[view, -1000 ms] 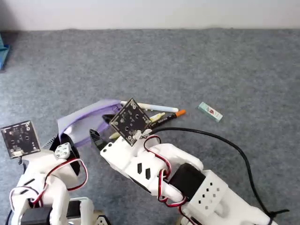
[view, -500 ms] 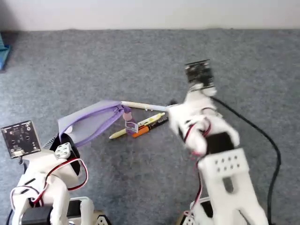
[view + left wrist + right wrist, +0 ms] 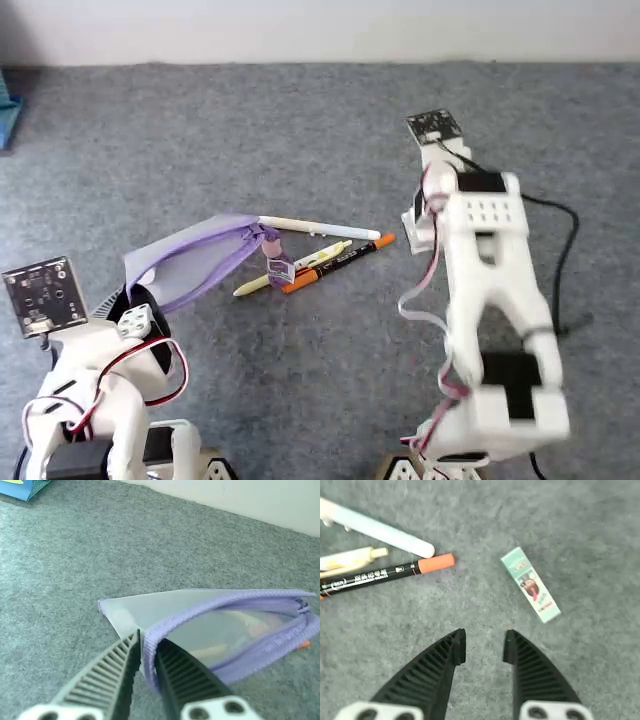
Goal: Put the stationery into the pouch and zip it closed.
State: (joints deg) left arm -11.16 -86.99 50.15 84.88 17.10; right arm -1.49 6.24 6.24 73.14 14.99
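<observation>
The translucent purple pouch (image 3: 190,262) lies open-mouthed on the grey carpet, its zip pull (image 3: 278,268) at the mouth. My left gripper (image 3: 145,652) is shut on the pouch (image 3: 215,625) at its near left corner edge. Just outside the mouth lie a white pen (image 3: 320,228), a black marker with an orange cap (image 3: 340,256) and a yellow pen (image 3: 290,272). My right gripper (image 3: 484,645) hangs open over bare carpet, a little short of the green eraser (image 3: 530,585), with the marker (image 3: 385,575) and white pen (image 3: 380,530) off to one side. The right arm (image 3: 470,215) covers the eraser from above.
A blue object (image 3: 5,110) sits at the far left edge by the white wall (image 3: 320,30). The left arm's body (image 3: 110,350) occupies the near left corner. Carpet stretches open across the back and far right.
The right arm has swung away from the pouch mouth and pens to the right, and now stands over the eraser. The left arm and pouch have kept still.
</observation>
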